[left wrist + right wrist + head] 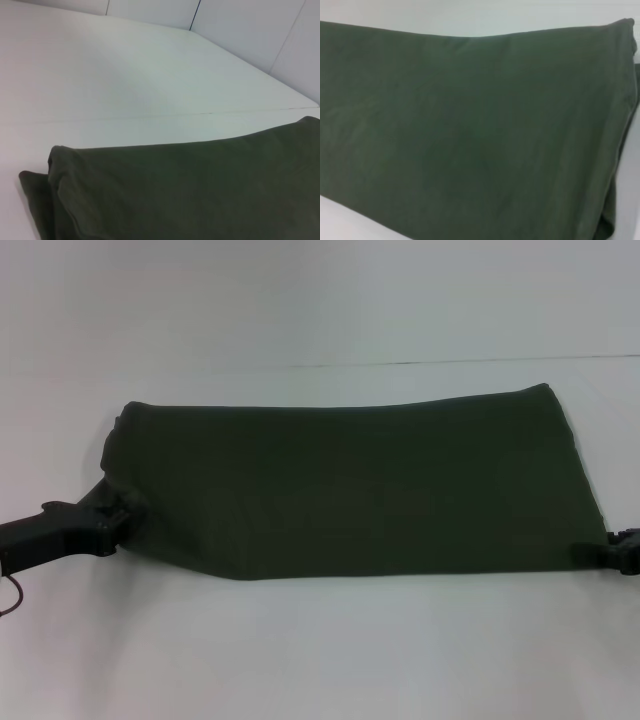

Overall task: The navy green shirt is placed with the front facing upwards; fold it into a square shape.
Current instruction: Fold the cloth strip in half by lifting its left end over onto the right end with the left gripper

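The navy green shirt (350,485) lies across the white table as a long band with a plain green side up. No lettering shows. My left gripper (118,510) touches the shirt's near left corner, where the near edge slants inward. At the near right corner, my right gripper (606,550) meets the hem at the picture's edge. The left wrist view looks over the shirt (200,190) at a doubled layer on its end. Green cloth (470,135) and its seamed side edge fill the right wrist view.
The white table (320,650) runs on in front of the shirt and behind it. A thin seam (450,364) crosses the table beyond the shirt. Pale wall panels (250,30) stand at the table's far side.
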Controlling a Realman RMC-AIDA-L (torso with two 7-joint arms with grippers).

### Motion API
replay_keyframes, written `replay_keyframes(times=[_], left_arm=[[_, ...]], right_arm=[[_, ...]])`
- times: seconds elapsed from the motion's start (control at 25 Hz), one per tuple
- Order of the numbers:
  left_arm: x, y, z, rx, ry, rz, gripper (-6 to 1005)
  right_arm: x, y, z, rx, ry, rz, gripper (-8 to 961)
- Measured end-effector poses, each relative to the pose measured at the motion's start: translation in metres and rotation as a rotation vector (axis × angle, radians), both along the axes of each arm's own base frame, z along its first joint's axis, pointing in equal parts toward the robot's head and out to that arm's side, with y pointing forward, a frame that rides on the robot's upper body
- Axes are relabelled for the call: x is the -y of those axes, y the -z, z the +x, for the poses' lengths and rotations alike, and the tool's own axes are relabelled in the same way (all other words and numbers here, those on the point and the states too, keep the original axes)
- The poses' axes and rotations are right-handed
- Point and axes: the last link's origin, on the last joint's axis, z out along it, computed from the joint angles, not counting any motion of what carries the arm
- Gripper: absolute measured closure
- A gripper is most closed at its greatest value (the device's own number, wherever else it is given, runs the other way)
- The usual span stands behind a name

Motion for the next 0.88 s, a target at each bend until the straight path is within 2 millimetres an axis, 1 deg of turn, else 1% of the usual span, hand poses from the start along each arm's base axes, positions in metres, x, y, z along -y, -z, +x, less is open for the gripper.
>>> replay_keyframes(times=[0.28, 0.4, 0.64, 0.88], left_arm=[[-0.001, 0.0, 0.001, -0.006, 0.015, -0.001, 942], [0.0, 0.0, 0.002, -0.005, 0.018, -0.004, 940], [0.004, -0.001, -0.001, -0.011, 0.017, -0.012, 937], [0.018, -0.003, -0.003, -0.007, 0.066, -0.049, 934]], right_arm=[[-0.002, 0.0, -0.002, 0.002, -0.008, -0.001, 517], [-0.002, 0.0, -0.003, 0.001, -0.012, -0.001, 771], [0.001, -0.001, -0.001, -0.001, -0.013, 0.0, 937], [0.015, -0.003, 0.005, -0.009, -0.029, 0.006, 937]])
